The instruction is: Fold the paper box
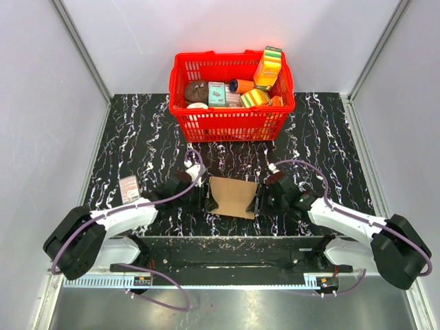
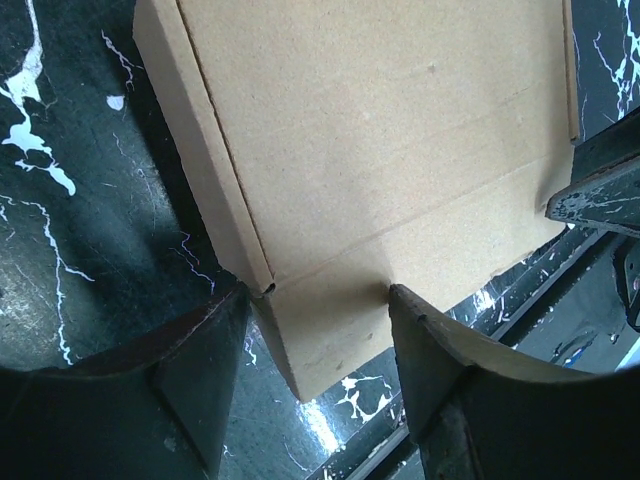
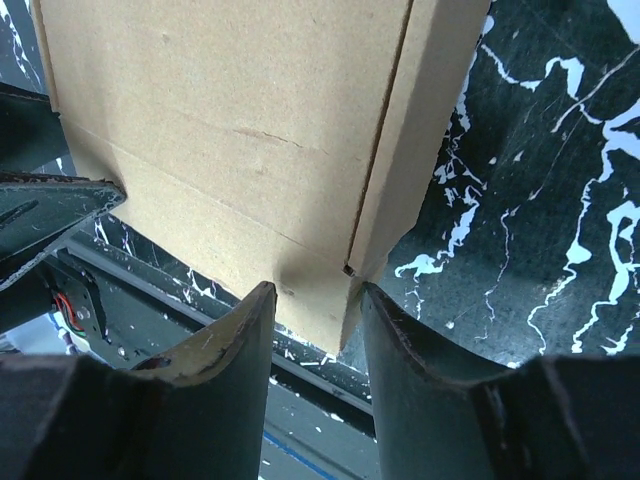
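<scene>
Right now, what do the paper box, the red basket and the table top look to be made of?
The paper box: plain brown cardboard, matte, with a fibrous face and scored creases. The red basket: likely moulded plastic, slightly glossy, with lattice walls. The table top: black with white veins, marble-looking; real stone or printed laminate cannot be told.

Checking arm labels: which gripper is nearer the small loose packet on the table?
Left: the left gripper lies between packet and paper box; the right gripper is at the box's far side.

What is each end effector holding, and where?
Paper box: left end effector straddles its near-left corner, right end effector its near-right; firm grip cannot be told.
</scene>
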Motion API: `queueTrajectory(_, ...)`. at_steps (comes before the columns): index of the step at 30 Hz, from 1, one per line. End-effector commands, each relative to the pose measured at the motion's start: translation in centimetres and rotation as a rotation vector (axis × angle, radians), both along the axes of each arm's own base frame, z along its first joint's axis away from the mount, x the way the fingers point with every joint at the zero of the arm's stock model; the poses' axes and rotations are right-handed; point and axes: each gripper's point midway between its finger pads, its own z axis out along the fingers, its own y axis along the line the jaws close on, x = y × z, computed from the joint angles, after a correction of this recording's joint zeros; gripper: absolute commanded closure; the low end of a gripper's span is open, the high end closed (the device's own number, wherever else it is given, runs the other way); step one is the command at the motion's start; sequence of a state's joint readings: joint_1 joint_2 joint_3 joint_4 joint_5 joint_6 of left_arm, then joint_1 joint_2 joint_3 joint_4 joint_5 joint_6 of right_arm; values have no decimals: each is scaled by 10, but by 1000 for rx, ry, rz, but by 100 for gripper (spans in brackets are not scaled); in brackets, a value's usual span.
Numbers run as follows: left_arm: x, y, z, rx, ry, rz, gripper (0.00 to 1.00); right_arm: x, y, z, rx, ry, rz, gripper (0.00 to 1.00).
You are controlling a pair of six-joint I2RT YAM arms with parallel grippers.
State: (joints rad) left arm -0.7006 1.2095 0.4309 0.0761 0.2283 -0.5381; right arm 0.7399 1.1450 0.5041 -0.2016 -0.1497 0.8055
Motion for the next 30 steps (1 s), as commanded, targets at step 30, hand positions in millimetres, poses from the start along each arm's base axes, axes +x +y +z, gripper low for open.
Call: queueTrajectory(30, 63, -37, 19, -48, -189, 18, 43, 86, -19, 23, -101, -331, -6, 53)
